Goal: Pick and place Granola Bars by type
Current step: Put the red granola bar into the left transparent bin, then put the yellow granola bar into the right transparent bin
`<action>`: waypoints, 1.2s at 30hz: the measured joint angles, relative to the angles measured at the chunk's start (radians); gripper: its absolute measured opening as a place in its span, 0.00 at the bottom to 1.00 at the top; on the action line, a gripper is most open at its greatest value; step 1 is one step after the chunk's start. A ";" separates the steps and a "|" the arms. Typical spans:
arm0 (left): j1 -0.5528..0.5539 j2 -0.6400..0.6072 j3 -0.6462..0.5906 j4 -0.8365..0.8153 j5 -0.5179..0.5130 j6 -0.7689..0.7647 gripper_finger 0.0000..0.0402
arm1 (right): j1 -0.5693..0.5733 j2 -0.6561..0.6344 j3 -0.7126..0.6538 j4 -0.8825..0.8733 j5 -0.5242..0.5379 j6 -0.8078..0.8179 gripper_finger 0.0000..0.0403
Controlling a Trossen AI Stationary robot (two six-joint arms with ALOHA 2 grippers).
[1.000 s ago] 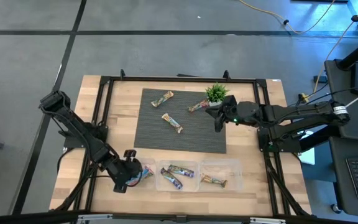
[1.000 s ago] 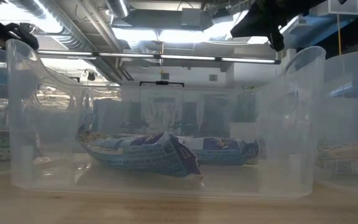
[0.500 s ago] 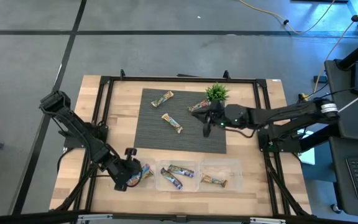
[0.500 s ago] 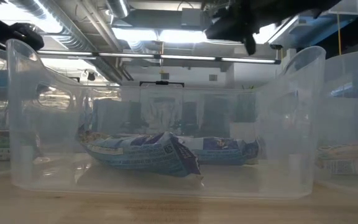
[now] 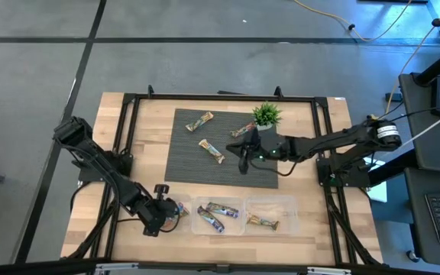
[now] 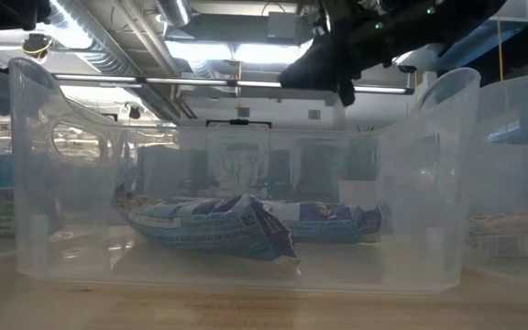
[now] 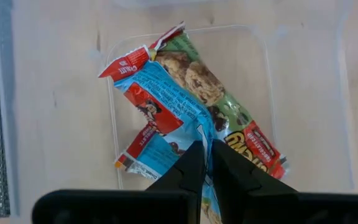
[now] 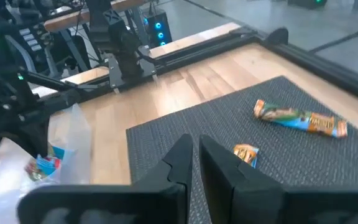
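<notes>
Wood table (image 5: 151, 122): L fingers (image 7: 207, 163) together over bin (image 5: 176, 215); R fingers (image 8: 194, 163) together above mat (image 5: 197, 164).

3 granola bars (image 5: 211, 150) flat on mat, rest in bins.

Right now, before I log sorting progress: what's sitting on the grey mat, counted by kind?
Granola bars: 3
Potted plant: 1
Total: 4
</notes>
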 joint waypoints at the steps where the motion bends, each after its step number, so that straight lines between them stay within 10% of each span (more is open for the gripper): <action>1: 0.000 0.000 0.000 0.000 0.000 0.001 0.05 | 0.000 0.008 0.000 0.014 0.000 -0.009 0.09; 26: 0.073 -0.098 0.000 0.000 0.008 -0.124 0.33 | -0.069 0.018 0.053 0.001 -0.015 -0.029 0.55; 36: 0.074 -0.288 0.000 -0.062 -0.319 -0.135 0.32 | -0.152 0.177 0.357 -0.478 -0.084 -0.088 0.55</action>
